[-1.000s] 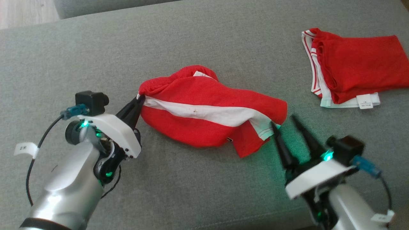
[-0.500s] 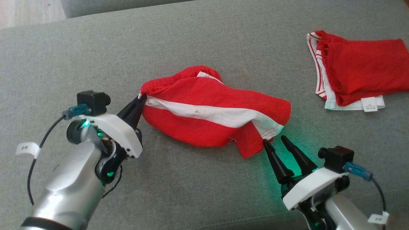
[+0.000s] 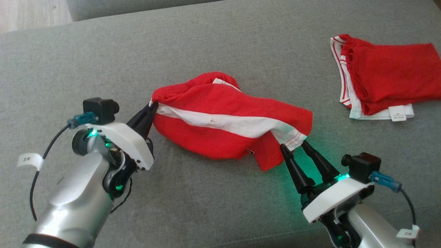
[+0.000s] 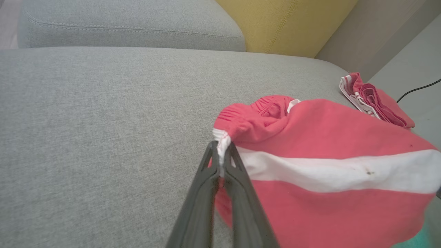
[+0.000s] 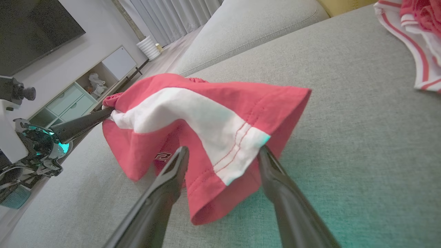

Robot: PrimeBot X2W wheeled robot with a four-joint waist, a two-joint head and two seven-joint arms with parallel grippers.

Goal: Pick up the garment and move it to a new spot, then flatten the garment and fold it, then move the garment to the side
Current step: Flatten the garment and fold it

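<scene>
Two red garments on sofa (image 3: 206, 41), middle garment (image 3: 224, 117) pinched by left gripper (image 3: 152, 106), right gripper (image 3: 293, 145) spread around its hem, far-right garment (image 3: 389, 79) with label (image 3: 398, 113) unreadable

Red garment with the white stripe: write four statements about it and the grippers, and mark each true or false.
1. The left gripper is shut on one end of the garment. True.
2. The right gripper is clamped on the garment. False: its jaws stand open, with one finger on each side of the white-striped hem.
3. A second red garment lies on the grey cushion, apart from the first, at the right in the head view. True.
4. The garment lies spread out flat. False: it is bunched and rumpled between the two grippers.
</scene>
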